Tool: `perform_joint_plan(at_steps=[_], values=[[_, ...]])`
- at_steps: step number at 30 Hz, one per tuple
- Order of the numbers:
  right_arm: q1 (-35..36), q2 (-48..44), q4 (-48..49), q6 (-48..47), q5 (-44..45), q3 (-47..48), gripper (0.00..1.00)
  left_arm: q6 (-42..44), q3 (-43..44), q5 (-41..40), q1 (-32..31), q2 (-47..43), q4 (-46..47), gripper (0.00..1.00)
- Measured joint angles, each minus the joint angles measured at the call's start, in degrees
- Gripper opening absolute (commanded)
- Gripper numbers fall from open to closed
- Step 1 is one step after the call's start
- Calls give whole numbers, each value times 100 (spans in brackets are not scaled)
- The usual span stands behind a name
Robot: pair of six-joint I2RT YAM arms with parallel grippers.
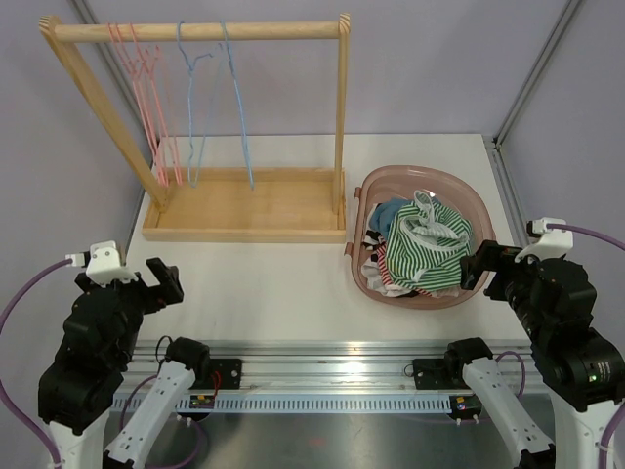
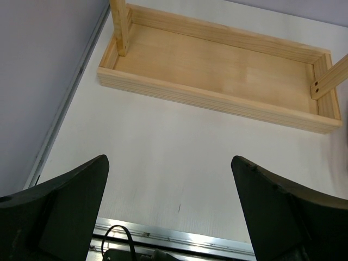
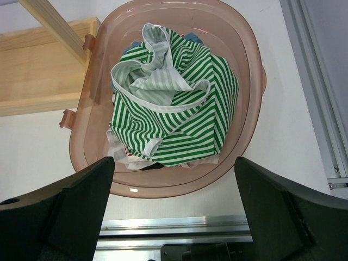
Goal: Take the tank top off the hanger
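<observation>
A green-and-white striped tank top (image 1: 425, 249) lies crumpled on top of other clothes in a pink basket (image 1: 444, 181); it also shows in the right wrist view (image 3: 179, 103). Bare pink hangers (image 1: 146, 88) and blue hangers (image 1: 210, 98) hang on the wooden rack's rod (image 1: 195, 31). My left gripper (image 1: 161, 281) is open and empty over the near-left table; its fingers (image 2: 65, 212) frame bare table. My right gripper (image 1: 483, 264) is open and empty at the basket's near right rim; its fingers (image 3: 70, 217) frame the basket's near rim (image 3: 163, 187).
The wooden rack's tray base (image 1: 244, 205) stands at the back left, also in the left wrist view (image 2: 217, 70). Blue, white and red garments (image 1: 381, 220) lie under the tank top. A metal rail (image 1: 322, 357) runs along the near table edge.
</observation>
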Motion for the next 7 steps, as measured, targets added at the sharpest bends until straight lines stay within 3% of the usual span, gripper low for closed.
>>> perform_joint_plan(at_steps=[7], values=[[0,2,11,-7,0,-2,100,-9,-98,81,-4,-72,13,99]])
